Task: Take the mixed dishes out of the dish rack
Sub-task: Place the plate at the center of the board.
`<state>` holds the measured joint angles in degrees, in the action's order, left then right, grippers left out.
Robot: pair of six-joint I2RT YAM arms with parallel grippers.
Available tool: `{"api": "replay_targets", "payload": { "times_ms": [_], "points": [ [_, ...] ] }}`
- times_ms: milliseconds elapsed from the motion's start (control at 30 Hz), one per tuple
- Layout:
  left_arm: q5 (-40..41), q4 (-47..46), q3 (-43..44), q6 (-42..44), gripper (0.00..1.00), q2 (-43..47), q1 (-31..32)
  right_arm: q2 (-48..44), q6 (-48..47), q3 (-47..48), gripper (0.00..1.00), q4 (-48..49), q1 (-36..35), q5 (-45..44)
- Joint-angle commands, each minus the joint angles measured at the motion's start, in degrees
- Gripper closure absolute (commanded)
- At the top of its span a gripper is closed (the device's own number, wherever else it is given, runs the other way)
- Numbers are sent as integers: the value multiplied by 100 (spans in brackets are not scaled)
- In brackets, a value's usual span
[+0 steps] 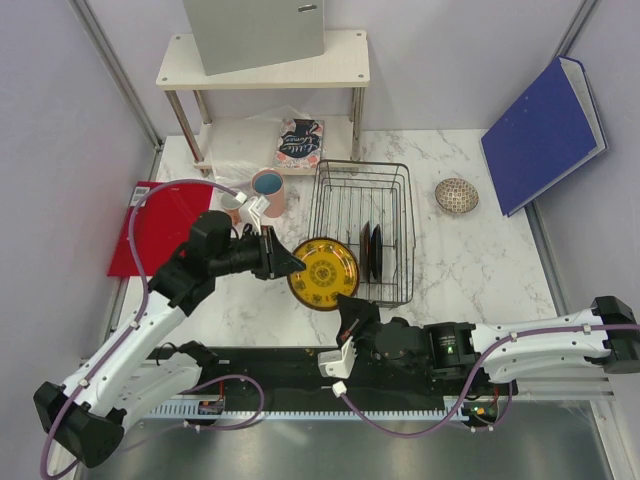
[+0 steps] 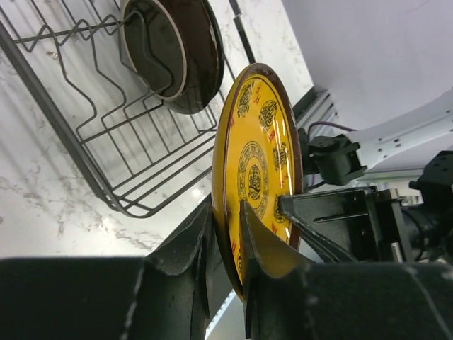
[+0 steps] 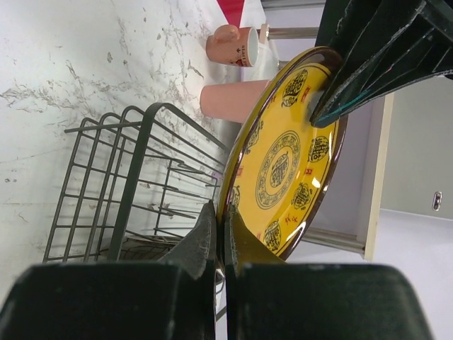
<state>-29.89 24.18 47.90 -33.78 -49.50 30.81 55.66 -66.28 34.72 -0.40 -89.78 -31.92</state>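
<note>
Left tool [image 2: 226,216] was clamped on the rim of the yellow plate [image 1: 323,272], face up, just off the near-left corner of the dish rack [image 1: 410,220]. The plate cleared the bench [image 1: 470,270]. Right tool [image 3: 221,219] was closed on the opposite rim, with the pinch point hidden by its own fingers. Beyond the right tool, two dark plates [image 1: 374,250] stood upright in the rack, patterns illegible. Past the left tool stood a tall pink cup [image 1: 268,190] and a small pink mug [image 1: 233,206], the mug half hidden by the arm.
</note>
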Motion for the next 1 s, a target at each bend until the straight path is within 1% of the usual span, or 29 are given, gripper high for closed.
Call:
{"api": "replay_targets", "payload": {
  "times_ms": [0,133,200,267,300,333,400,533,567,600,633,767,967],
  "points": [
    [-1405,-933,-105,-751,98,63,-66,-90,1,70,100,304,4,-139],
    [-1695,-977,-27,-867,98,-60,-84,-99,1,53,100,322,4,-130],
    [-1652,-758,123,-780,92,-86,-84,-90,-8,52,100,330,4,-156],
    [-1389,-469,333,-631,81,-104,-84,-82,-16,44,100,330,4,-156],
    [-1284,-171,412,-456,79,-122,-84,-90,-16,52,100,339,4,-165],
    [-1039,-38,483,-384,77,-122,-84,-82,-43,52,100,339,13,-157],
    [-818,339,667,-165,72,-139,-84,-64,-51,61,100,339,4,-156],
    [-98,868,949,204,64,-157,-84,-46,-52,79,100,339,4,-130],
    [-9,921,1010,275,56,-140,-84,-46,-34,88,100,339,4,-113],
    [61,956,1046,389,45,-122,-84,-38,-43,96,100,339,4,-121],
    [149,1035,1081,433,32,-113,-84,-38,-34,105,100,339,4,-104],
    [238,1132,1169,557,30,-148,-84,6,-34,131,100,330,13,-86],
    [-34,1045,1011,434,31,-262,-84,50,-60,123,100,365,13,-95]
  ]
}}
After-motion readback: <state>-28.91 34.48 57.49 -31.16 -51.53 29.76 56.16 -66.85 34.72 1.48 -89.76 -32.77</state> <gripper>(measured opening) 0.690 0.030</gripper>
